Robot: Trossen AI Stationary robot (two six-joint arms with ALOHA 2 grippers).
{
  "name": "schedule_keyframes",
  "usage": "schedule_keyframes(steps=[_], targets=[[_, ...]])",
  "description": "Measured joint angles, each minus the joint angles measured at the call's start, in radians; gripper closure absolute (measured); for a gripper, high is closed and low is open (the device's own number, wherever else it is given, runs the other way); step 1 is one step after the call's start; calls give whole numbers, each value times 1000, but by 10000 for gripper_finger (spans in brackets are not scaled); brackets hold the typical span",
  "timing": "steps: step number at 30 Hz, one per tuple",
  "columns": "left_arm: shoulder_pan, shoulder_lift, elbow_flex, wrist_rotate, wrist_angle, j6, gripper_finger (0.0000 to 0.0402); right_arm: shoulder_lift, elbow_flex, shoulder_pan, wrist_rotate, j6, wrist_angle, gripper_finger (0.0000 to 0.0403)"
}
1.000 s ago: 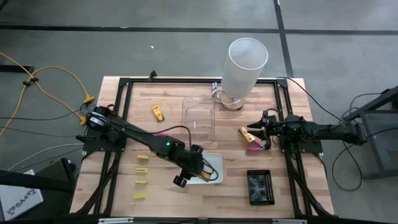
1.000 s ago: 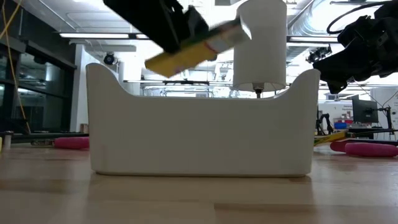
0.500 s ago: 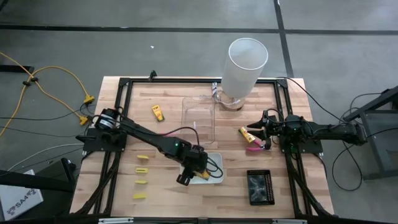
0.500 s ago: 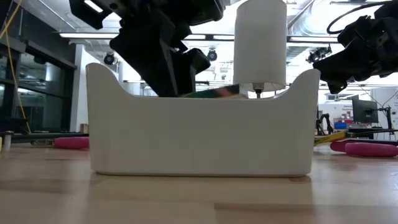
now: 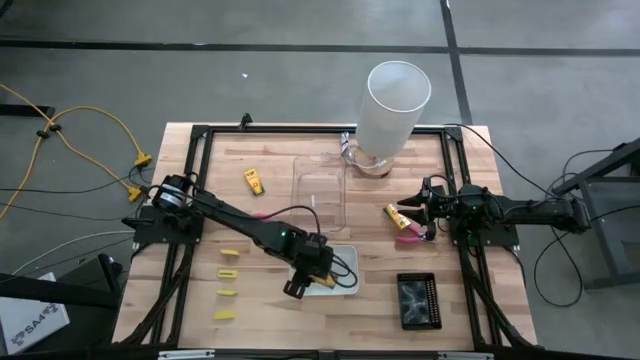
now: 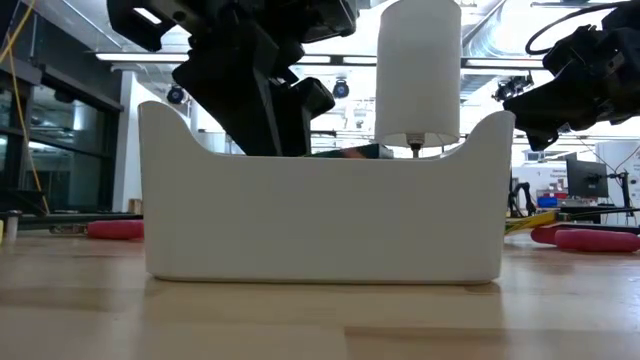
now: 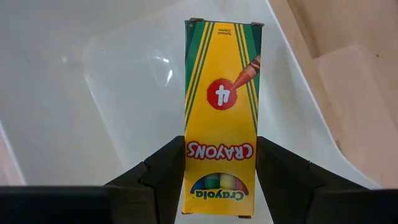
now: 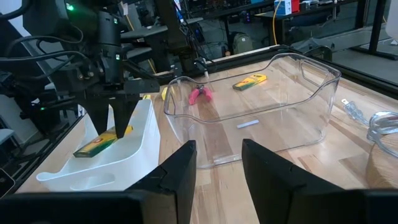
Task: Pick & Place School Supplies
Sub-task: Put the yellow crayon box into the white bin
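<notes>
Left tool (image 7: 219, 177) is clamped on the crayon box (image 7: 221, 112), fingers on its two long sides, holding it low inside the white tray (image 5: 346, 268) near the counter's front edge. I'd guess the trick here is getting the box nearly flat on the tray floor before letting go, since thin glossy cardboard will skid on that smooth, curved plastic. Tray walls are rounded and slick. Right tool (image 8: 219, 165) waits with its fingers apart by the counter's right edge, near another crayon box and a pink-handled tool.
</notes>
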Motion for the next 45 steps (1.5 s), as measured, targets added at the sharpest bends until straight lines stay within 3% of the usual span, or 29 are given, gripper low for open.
schedule_keyframes(steps=[11, 45], targets=[[-1, 0, 0, 0, 0, -2, 176, 0, 0, 0, 0, 0, 0, 282], [-16, 0, 0, -1, 5, 15, 175, 0, 0, 0, 0, 0, 0, 282]])
